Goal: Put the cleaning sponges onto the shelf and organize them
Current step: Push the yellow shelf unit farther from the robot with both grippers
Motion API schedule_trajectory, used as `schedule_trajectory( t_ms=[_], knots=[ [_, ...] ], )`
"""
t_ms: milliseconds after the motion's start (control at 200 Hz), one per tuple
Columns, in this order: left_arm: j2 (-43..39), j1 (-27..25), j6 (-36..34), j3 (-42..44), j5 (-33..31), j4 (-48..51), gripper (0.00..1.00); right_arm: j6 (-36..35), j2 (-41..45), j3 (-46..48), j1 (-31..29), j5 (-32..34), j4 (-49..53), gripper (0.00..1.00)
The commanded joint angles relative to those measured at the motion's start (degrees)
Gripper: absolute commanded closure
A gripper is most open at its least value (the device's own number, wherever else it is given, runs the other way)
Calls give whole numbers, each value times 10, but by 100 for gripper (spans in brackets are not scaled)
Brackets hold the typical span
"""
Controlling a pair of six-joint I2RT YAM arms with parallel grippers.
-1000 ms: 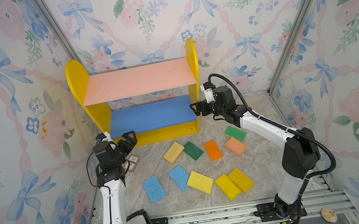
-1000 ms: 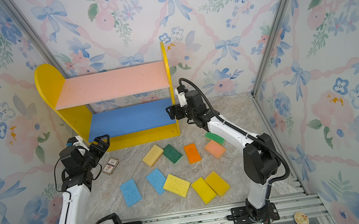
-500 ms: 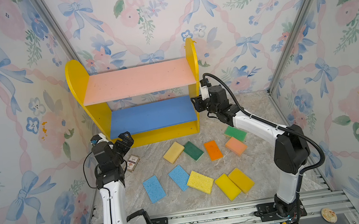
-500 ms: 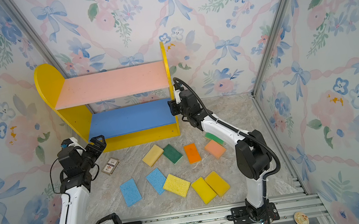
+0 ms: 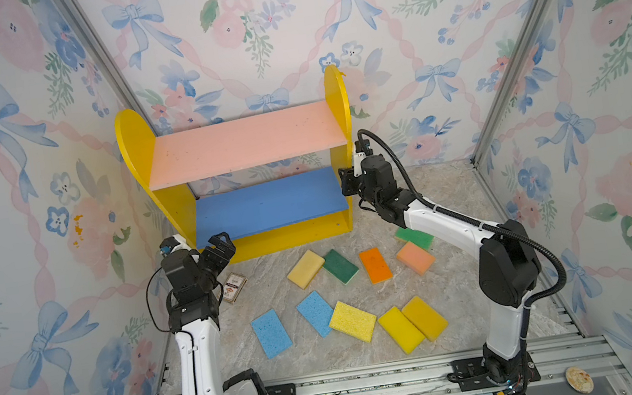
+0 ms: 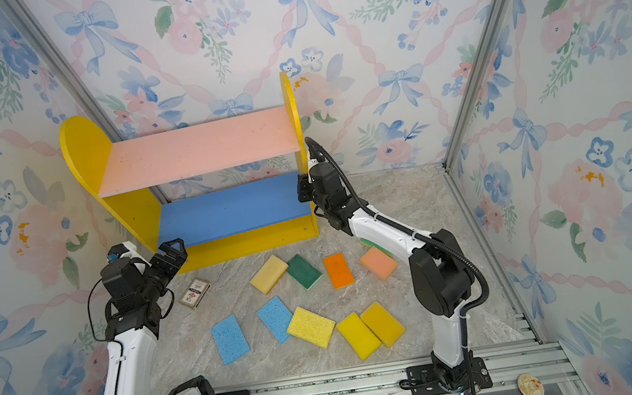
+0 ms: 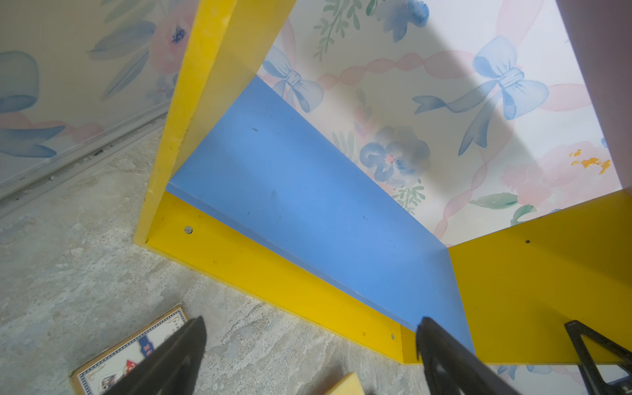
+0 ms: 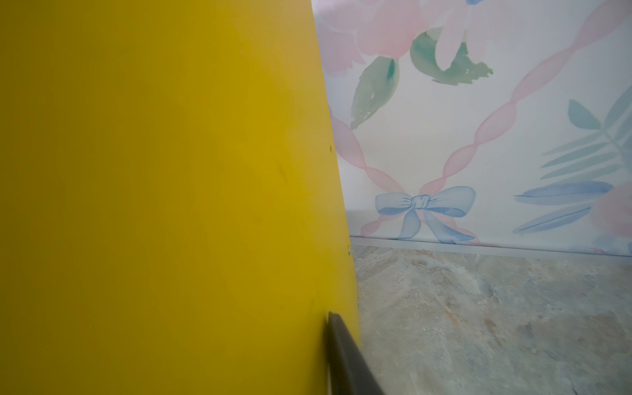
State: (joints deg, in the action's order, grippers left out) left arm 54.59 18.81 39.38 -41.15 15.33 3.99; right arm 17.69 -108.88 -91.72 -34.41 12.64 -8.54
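Yellow-sided shelf (image 5: 244,145), sponges (image 5: 352,321) scattered before it, left gripper (image 5: 220,245) spread wide — right gripper (image 5: 347,182) at side panel (image 5: 338,111), grip unclear.

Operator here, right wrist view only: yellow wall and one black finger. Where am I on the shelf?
Observer: The right gripper is at the shelf, at the front edge of its right side panel, beside the end of the blue lower board.
Operator: Any sponges shelved?
Observer: None; all ten cleaning sponges lie on the table.
Operator: Left arm?
Observer: The left gripper is open, empty, near the shelf's front left corner.
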Motion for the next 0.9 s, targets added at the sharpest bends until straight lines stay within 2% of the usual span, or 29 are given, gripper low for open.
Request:
schedule_trajectory(
  t_ms=[0,145,355,895],
  knots=[
    [-4,4,-14,-8,-10,3,2,-98,24,13,-15,46,-24,92],
    [-8,4,-17,-5,-12,3,2,-105,48,40,-11,82,-29,93],
    [-11,4,-19,-4,-10,3,2,-95,95,81,13,98,-25,93],
    [-25,-4,-16,16,11,-2,2,-62,257,240,127,68,0,93]
  ],
)
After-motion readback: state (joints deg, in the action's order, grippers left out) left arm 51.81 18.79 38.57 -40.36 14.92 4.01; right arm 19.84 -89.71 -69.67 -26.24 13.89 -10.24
